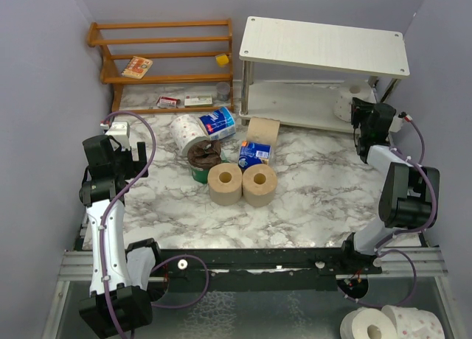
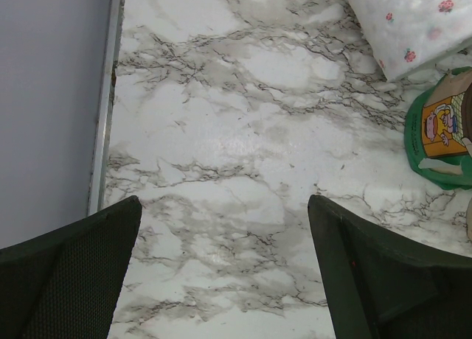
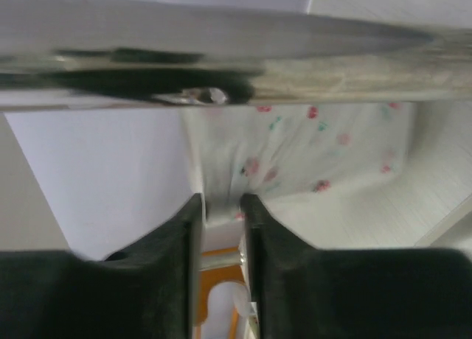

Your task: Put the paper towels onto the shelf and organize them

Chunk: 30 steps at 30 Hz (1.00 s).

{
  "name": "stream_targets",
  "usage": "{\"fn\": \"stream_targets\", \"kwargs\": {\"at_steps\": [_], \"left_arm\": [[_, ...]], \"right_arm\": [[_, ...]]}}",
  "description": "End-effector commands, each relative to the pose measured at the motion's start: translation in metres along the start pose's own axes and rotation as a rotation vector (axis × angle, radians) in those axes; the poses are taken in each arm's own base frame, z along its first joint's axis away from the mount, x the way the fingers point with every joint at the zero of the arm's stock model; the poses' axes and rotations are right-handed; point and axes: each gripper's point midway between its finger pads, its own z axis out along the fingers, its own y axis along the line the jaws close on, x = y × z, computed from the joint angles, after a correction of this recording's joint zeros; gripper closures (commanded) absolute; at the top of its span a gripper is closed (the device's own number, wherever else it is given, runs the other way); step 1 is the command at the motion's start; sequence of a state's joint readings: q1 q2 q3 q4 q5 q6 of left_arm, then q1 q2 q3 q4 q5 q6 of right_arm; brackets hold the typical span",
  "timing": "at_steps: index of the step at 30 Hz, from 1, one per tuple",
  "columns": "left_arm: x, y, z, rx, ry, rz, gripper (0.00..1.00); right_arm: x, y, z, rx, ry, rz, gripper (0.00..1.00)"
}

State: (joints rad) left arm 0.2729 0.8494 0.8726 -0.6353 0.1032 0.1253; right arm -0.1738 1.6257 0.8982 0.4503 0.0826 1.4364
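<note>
Right hand narrow, pinching wrap of dotted roll on shelf lower tier, 2 o'clock. Left hand wide, empty, over desk, 9 o'clock.

Two robot arms on a black rail: the left arm has white links and black joints, the right arm black housings and a pale forearm, both trailing looped purple cables, jaws dark.

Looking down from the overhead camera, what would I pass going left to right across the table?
Left arm → white dotted roll → first tan roll → second tan roll → shelved dotted roll → right arm.
</note>
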Motion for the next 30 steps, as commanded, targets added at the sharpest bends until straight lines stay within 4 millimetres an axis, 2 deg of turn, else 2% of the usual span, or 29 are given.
{"fn": "stream_targets", "kwargs": {"at_steps": [1,9,11,13,17,19,22,26,27,30], "left_arm": [[-0.002,0.005,0.001,-0.027,-0.015,-0.011,0.01],[-0.002,0.005,0.001,-0.026,-0.016,-0.011,0.01],[-0.002,0.005,0.001,-0.025,-0.016,-0.011,0.01],[-0.002,0.005,0.001,-0.025,-0.016,-0.012,0.01],[-0.002,0.003,0.0,-0.014,-0.023,-0.007,0.01],[-0.002,0.003,0.001,-0.016,-0.02,-0.007,0.01],[-0.002,0.005,0.0,-0.026,-0.022,-0.011,0.01],[-0.003,0.005,-0.001,-0.028,-0.028,-0.011,0.01],[-0.003,0.005,-0.001,-0.028,-0.027,-0.012,0.01],[-0.002,0.005,0.0,-0.026,-0.022,-0.012,0.01]], "right_arm": [[-0.02,0.017,0.001,-0.067,-0.083,-0.021,0.63],[-0.015,0.019,-0.001,-0.076,-0.046,-0.031,0.56],[-0.01,0.028,-0.009,-0.108,-0.011,-0.078,0.43],[0.005,0.041,-0.022,-0.171,0.077,-0.152,0.28],[0.042,0.052,-0.055,-0.282,0.299,-0.29,0.1],[0.056,0.058,-0.076,-0.398,0.37,-0.383,0.01],[0.071,0.059,-0.105,-0.585,0.429,-0.565,0.0],[0.1,0.043,-0.122,-0.681,0.659,-0.78,0.01],[0.11,0.037,-0.125,-0.69,0.731,-0.834,0.01],[0.124,0.015,-0.116,-0.573,0.829,-0.966,0.01]]}}
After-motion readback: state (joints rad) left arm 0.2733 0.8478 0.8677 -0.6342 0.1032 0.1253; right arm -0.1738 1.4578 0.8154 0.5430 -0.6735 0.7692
